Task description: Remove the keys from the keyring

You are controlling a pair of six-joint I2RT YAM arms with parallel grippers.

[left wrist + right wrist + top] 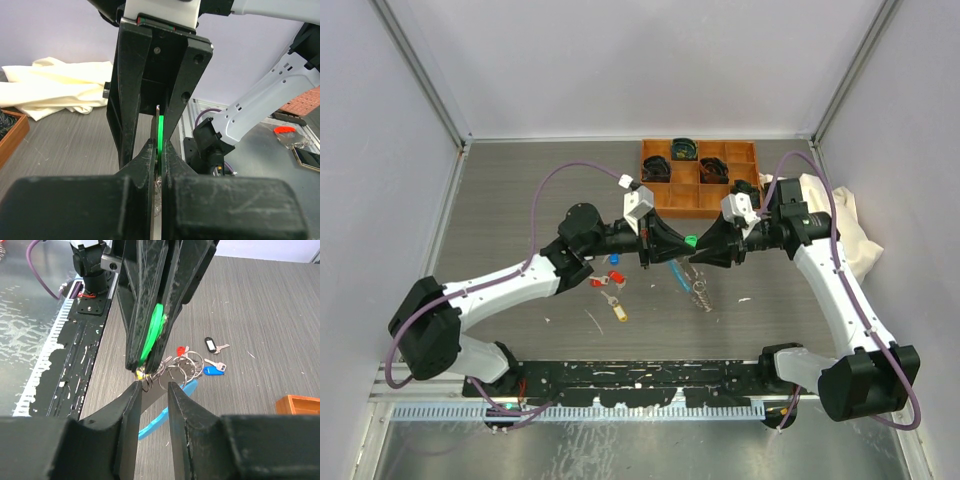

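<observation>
My left pincer (141, 365) is pressed together on the green tag (152, 332) of one of the keys, holding it on edge above the middle of the table (520, 200), the tag's long axis running along my fingers and pointing straight at my right pincer (154, 385). That one faces it nose to nose, jaws half spread, with the coiled end of the keyring (182, 365) sitting in the gap just under the tag; I cannot tell whether the pads touch the wire yet. The rest of the ring sags from there to the table, its light-blue segment trailing toward my right side. So the right arm is nearer the ring, and I judge the pull should run along the line between the two pincers. A black-tagged key (212, 345) and a blue-tagged key (213, 370) lie loose beyond; the orange tray (700, 212) and white cloth (850, 230) are well apart.
</observation>
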